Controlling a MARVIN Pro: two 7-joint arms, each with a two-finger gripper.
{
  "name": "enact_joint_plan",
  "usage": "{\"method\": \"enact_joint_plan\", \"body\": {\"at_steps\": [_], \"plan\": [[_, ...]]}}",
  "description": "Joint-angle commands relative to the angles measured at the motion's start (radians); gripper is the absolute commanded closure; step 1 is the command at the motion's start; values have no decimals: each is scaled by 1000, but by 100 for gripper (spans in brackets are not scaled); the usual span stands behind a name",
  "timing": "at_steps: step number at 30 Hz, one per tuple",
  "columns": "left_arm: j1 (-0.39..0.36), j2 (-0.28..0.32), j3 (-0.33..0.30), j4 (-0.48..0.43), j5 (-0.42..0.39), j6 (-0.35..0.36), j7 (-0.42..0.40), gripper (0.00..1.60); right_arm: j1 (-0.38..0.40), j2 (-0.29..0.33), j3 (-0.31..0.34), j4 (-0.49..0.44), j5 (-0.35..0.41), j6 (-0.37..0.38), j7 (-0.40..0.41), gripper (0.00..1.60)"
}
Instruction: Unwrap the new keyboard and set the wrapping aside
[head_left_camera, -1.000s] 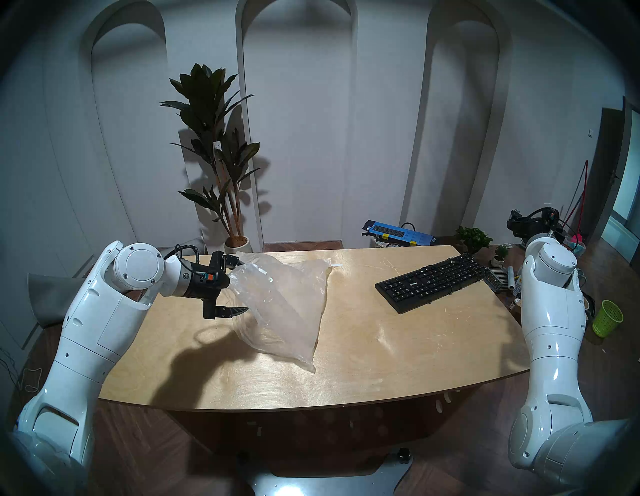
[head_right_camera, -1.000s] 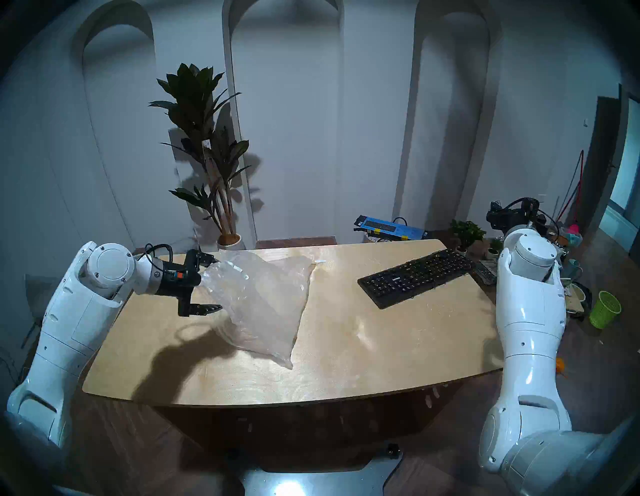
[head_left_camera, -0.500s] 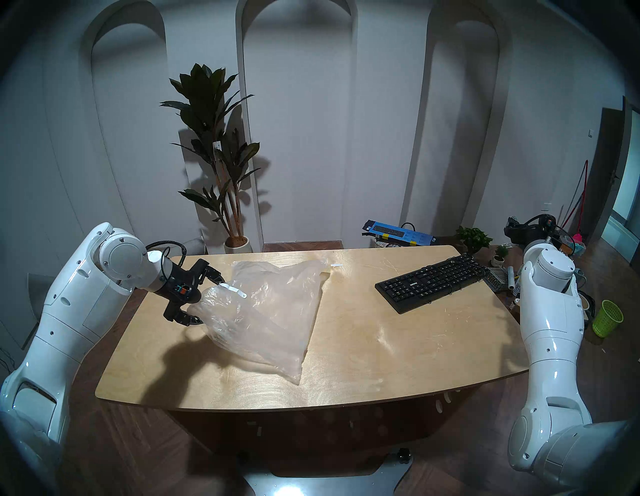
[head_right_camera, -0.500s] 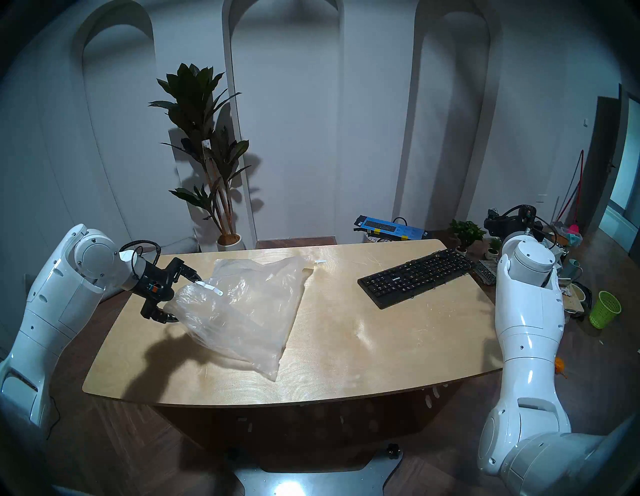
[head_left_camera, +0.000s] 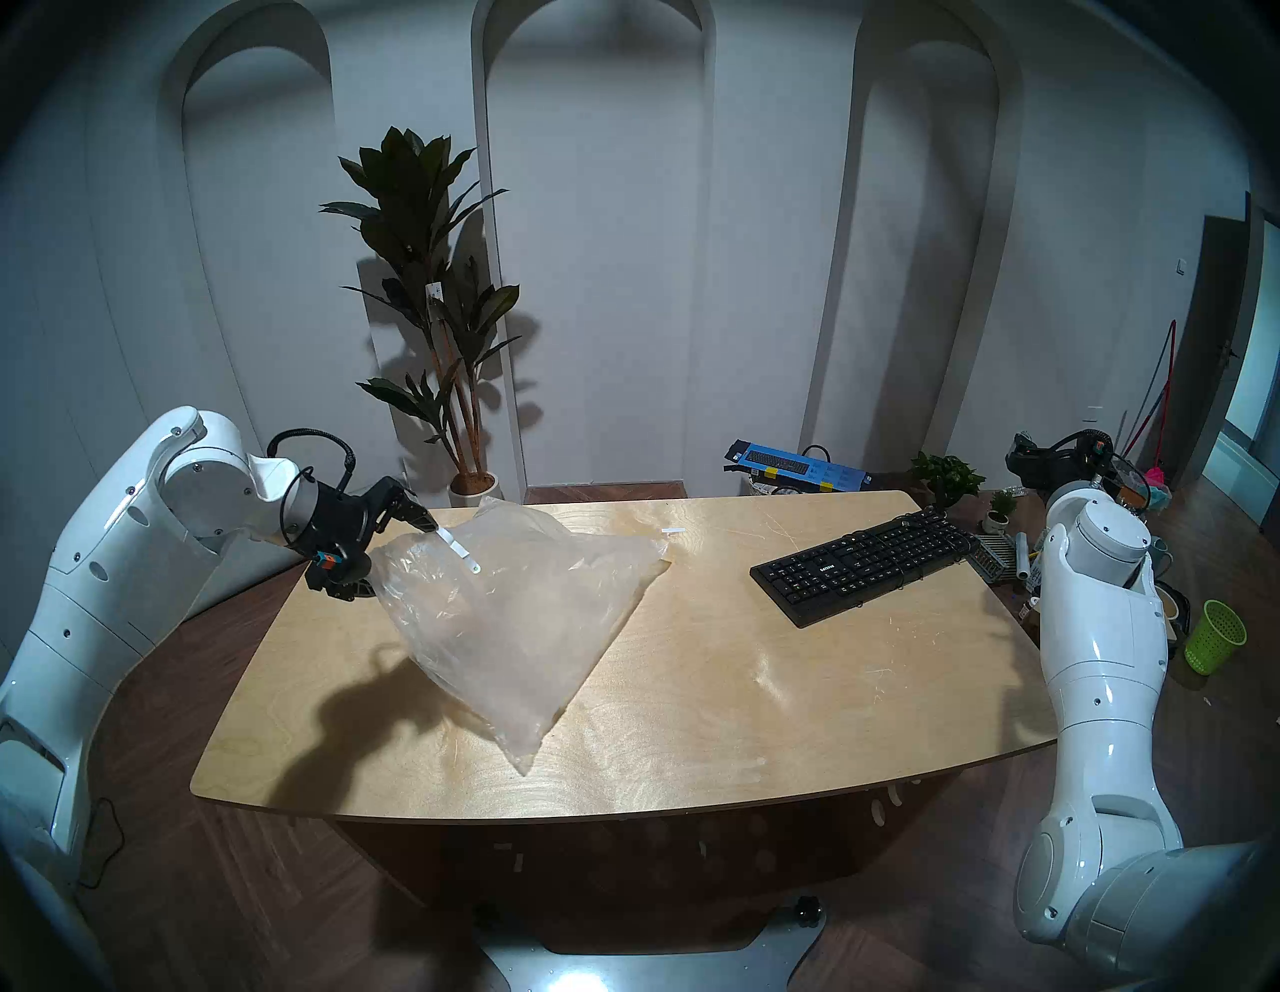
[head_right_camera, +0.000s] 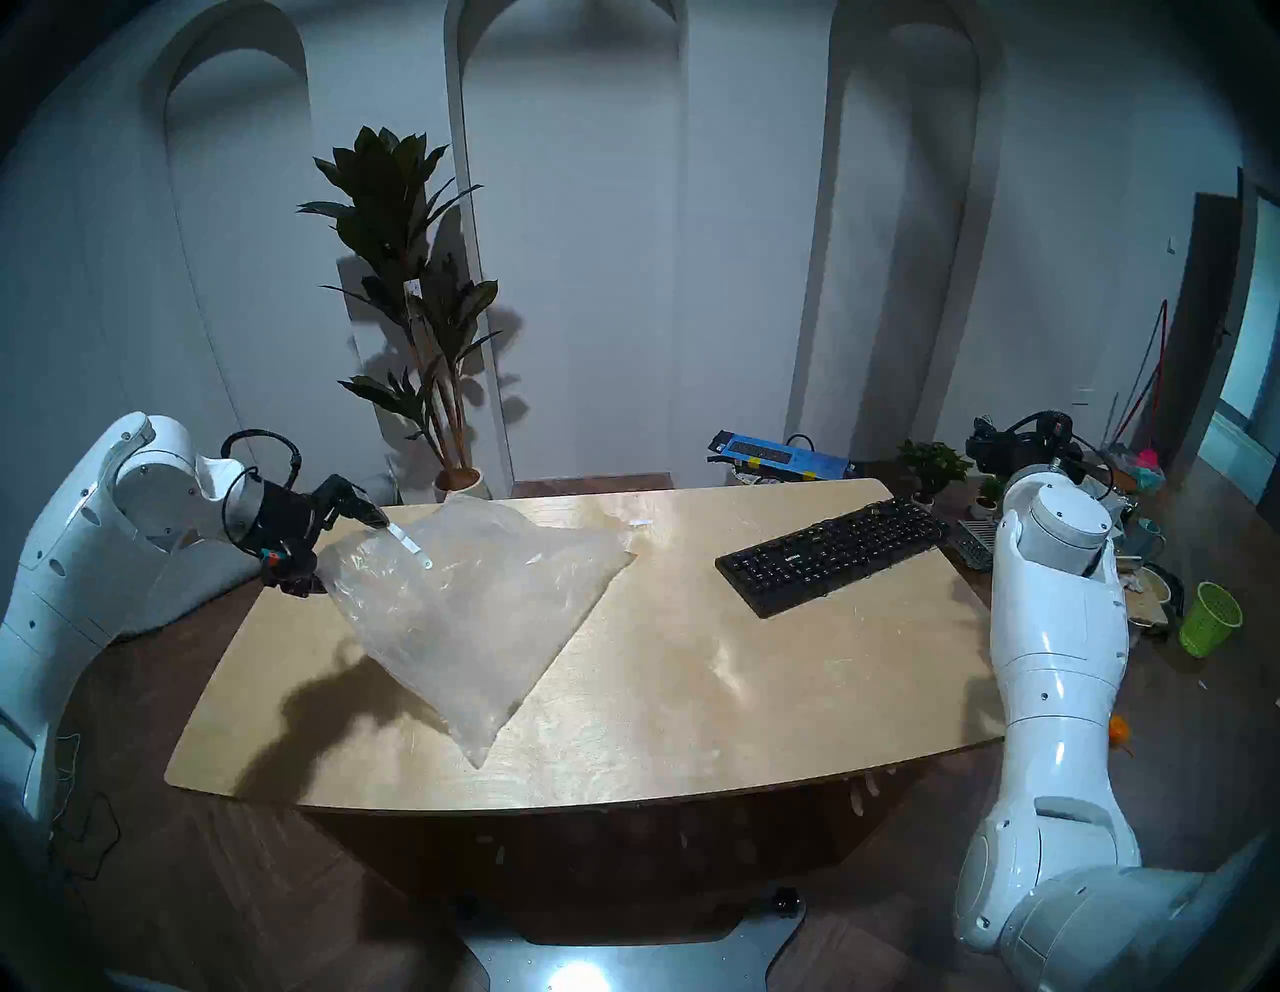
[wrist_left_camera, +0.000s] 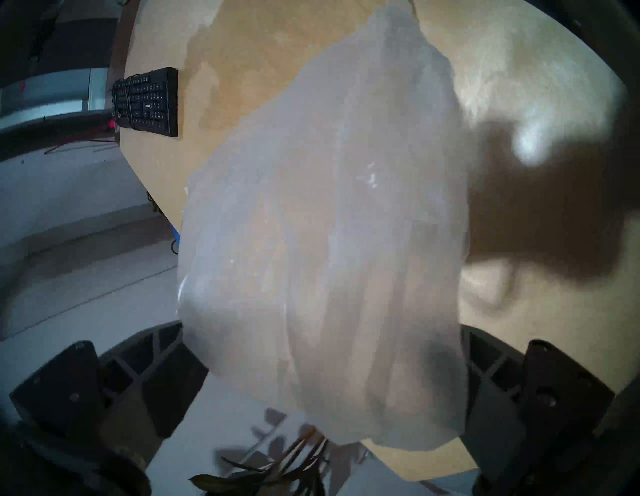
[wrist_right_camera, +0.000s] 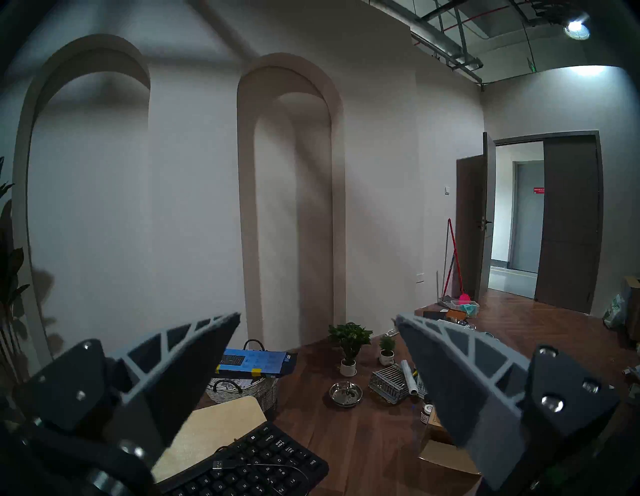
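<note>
Two grippers are seen with jaws spread: the left gripper (head_left_camera: 388, 547) appears snagged by the wrapping (head_left_camera: 516, 623), draped onto the table (head_left_camera: 762, 693). Nothing is held by the right gripper (wrist_right_camera: 317, 377), and the keyboard (head_left_camera: 866, 562) is bare at the table's far right.

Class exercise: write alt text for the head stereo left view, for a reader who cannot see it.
A crinkled clear plastic wrapping lies across the left half of a wooden table, one end bunched up between the open fingers of the robot's left gripper. A bare black keyboard rests near the table's far right corner.
</note>
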Motion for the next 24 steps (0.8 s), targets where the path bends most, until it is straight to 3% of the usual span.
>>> {"method": "enact_joint_plan", "body": {"at_steps": [1, 5, 10, 18, 24], "plan": [[-79, 85, 39, 48, 90, -124, -72, 0, 3, 7, 14, -3, 6, -21, 2, 0], [-73, 112, 90, 108, 158, -168, 1, 0, 6, 9, 27, 7, 14, -27, 5, 0], [-69, 146, 152, 178, 245, -168, 70, 0, -1, 9, 41, 25, 21, -34, 10, 0], [-157, 178, 200, 234, 383, -168, 96, 0, 16, 12, 46, 47, 31, -49, 23, 0], [-195, 170, 228, 248, 505, -168, 90, 0, 17, 19, 56, 71, 38, -64, 32, 0]]}}
